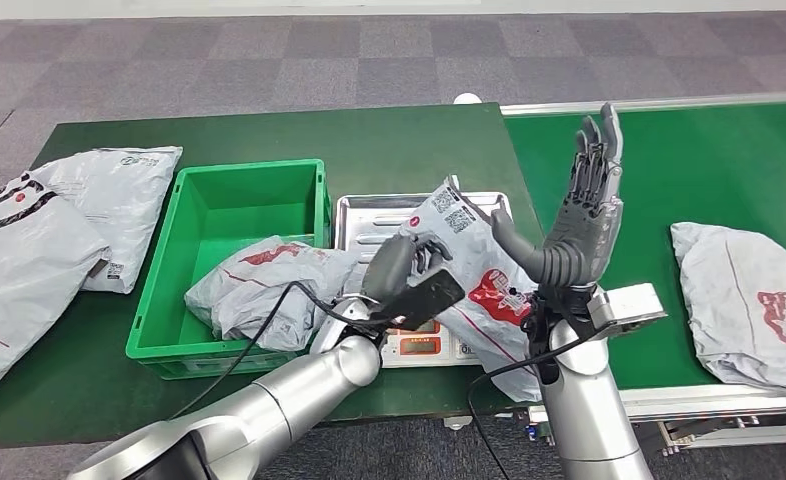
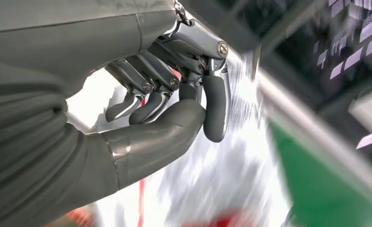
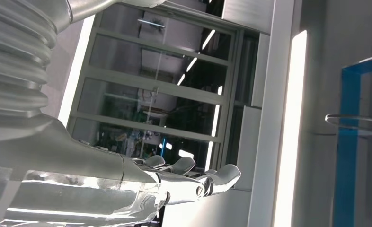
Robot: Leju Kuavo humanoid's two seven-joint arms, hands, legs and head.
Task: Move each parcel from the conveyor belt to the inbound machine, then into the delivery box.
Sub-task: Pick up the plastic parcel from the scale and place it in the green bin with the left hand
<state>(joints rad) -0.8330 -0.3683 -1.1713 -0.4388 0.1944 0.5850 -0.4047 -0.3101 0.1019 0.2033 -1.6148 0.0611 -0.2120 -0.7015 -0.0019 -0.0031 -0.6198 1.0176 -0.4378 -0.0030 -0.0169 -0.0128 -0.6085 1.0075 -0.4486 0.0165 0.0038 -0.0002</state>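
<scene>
A grey parcel (image 1: 469, 262) is gripped by the left hand (image 1: 409, 262) above the scale tray (image 1: 369, 212); the right hand (image 1: 581, 215) is raised, fingers spread, holding nothing. One parcel (image 1: 259, 285) is already lying in the green box (image 1: 184, 215); another (image 1: 744, 300) is waiting on the conveyor belt (image 1: 659, 165).

Grey parcel (image 1: 474, 270) tilted on scale tray (image 1: 364, 205)

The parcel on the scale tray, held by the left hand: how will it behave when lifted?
The parcel is a thin, wrinkled poly bag, so it will probably sag and fold around the left hand. Its glossy film looks slippery. It seems light for its size, though its contents are hidden.
</scene>
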